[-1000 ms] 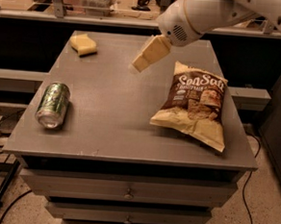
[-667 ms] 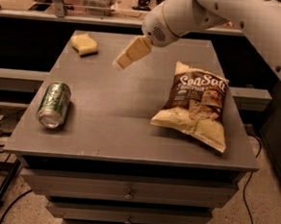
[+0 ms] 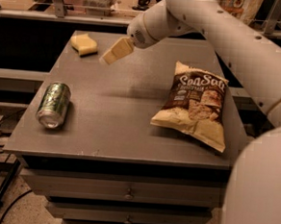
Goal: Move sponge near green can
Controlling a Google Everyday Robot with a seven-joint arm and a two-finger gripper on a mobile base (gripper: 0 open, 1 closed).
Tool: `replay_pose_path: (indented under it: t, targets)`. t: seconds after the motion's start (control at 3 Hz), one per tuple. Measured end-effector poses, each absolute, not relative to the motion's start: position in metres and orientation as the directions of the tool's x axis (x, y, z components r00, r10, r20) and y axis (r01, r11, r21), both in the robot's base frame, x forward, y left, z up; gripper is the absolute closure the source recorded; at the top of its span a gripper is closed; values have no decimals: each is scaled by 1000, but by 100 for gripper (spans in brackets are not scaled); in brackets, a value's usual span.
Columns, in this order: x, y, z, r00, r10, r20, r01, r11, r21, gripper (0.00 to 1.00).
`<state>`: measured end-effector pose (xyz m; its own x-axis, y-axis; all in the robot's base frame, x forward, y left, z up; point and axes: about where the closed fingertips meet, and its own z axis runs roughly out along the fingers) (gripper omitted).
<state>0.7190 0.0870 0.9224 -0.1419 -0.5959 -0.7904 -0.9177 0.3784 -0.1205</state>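
Observation:
The pale yellow sponge (image 3: 84, 44) lies at the far left corner of the grey table (image 3: 126, 113). The green can (image 3: 53, 104) lies on its side near the table's front left, silver top toward me. My gripper (image 3: 114, 52) hangs above the table just right of the sponge, pale yellow fingers pointing down-left toward it, a short gap from it. It holds nothing.
A yellow-and-brown chip bag (image 3: 195, 105) lies on the table's right side. The white arm (image 3: 218, 28) reaches in from the right. Drawers (image 3: 125, 195) sit under the table top. A shelf and clutter stand behind the table.
My gripper has moved left across the table's far part, from near the chip bag's top toward the sponge. The sponge, the can and the bag have not moved.

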Motion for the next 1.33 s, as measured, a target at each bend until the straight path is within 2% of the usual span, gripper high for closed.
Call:
replay_pose_path:
  t: [0.33, 0.67, 1.33]
  targets:
    - [747, 100, 900, -196, -574, -795, -920, 388, -53, 0]
    - [749, 103, 899, -193, -572, -797, -920, 387, -55, 0]
    - [783, 157, 885, -154, -515, -843, -920, 386, -68, 0]
